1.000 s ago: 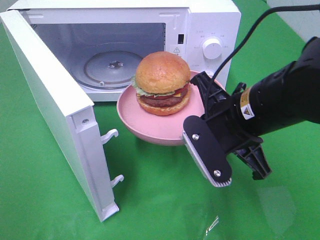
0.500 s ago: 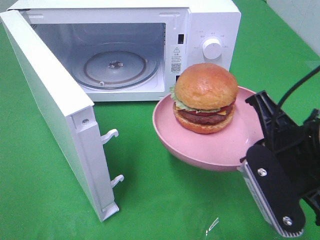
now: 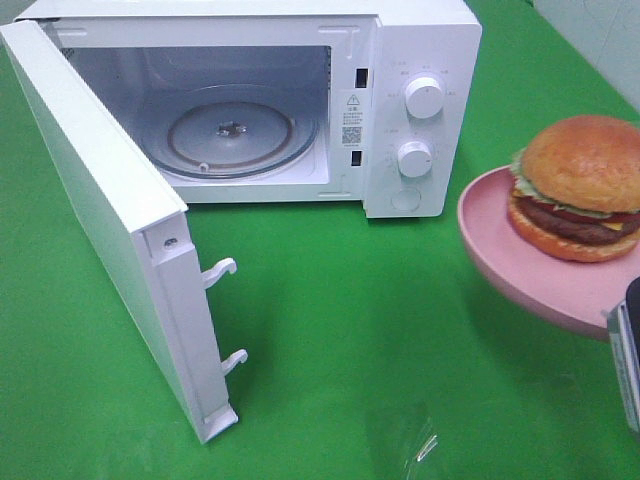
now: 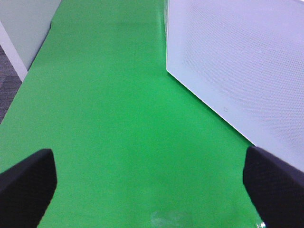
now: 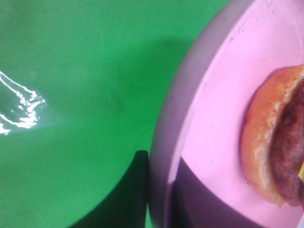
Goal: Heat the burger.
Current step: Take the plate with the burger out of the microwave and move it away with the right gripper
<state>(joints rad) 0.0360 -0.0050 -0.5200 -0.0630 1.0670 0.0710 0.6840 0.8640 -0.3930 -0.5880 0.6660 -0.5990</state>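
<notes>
The burger (image 3: pixel 583 187) sits on a pink plate (image 3: pixel 520 262) at the right edge of the green-covered worktop (image 3: pixel 350 350), well apart from the white microwave (image 3: pixel 300 100) at the worktop's far edge. Your right gripper (image 5: pixel 159 197) is clenched on the near rim of that plate: in the right wrist view one dark finger (image 5: pixel 128 194) lies against the plate's outer wall and another lies inside the rim. In the high view only a sliver of this gripper shows at the frame's right edge, below the plate. The microwave door (image 3: pixel 110 220) stands swung wide toward the near left, its glass turntable (image 3: pixel 230 135) bare inside the cavity. Your left gripper (image 4: pixel 152 183) hangs released, its two dark fingertips (image 4: pixel 26 183) spread wide over bare green cloth, just beside the door's perforated white panel.
</notes>
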